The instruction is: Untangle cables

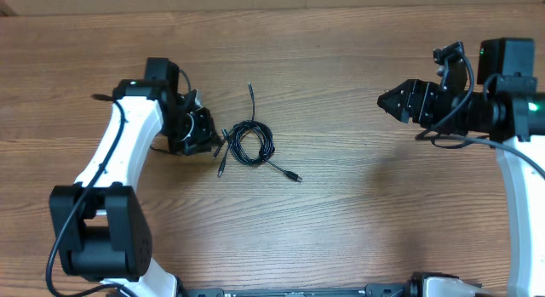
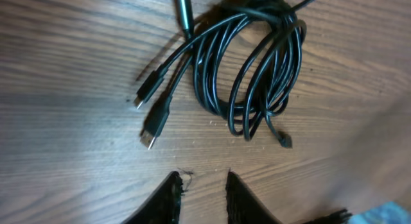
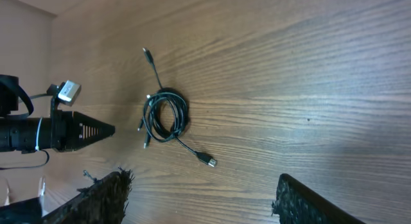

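The cables (image 1: 253, 121) lie as one loose black coil on the wooden table, left of centre, with plug ends trailing out. In the left wrist view the coil (image 2: 287, 38) fills the upper half, and two plugs (image 2: 154, 124) point down toward my fingers. My left gripper (image 1: 213, 146) sits just left of the coil. Its fingers (image 2: 203, 179) stand a narrow gap apart, with nothing between them and short of the plugs. My right gripper (image 1: 381, 99) hovers far right of the coil, wide open and empty (image 3: 202, 185). The right wrist view shows the coil (image 3: 185, 115) and a USB plug (image 3: 209, 161).
Bare wood-grain table (image 1: 358, 212) surrounds the coil on every side. One cable end (image 1: 249, 86) stretches toward the far edge, another plug (image 1: 295, 176) toward the near right. The left arm's white links (image 1: 111, 152) stand at the left, the right arm's at the right edge.
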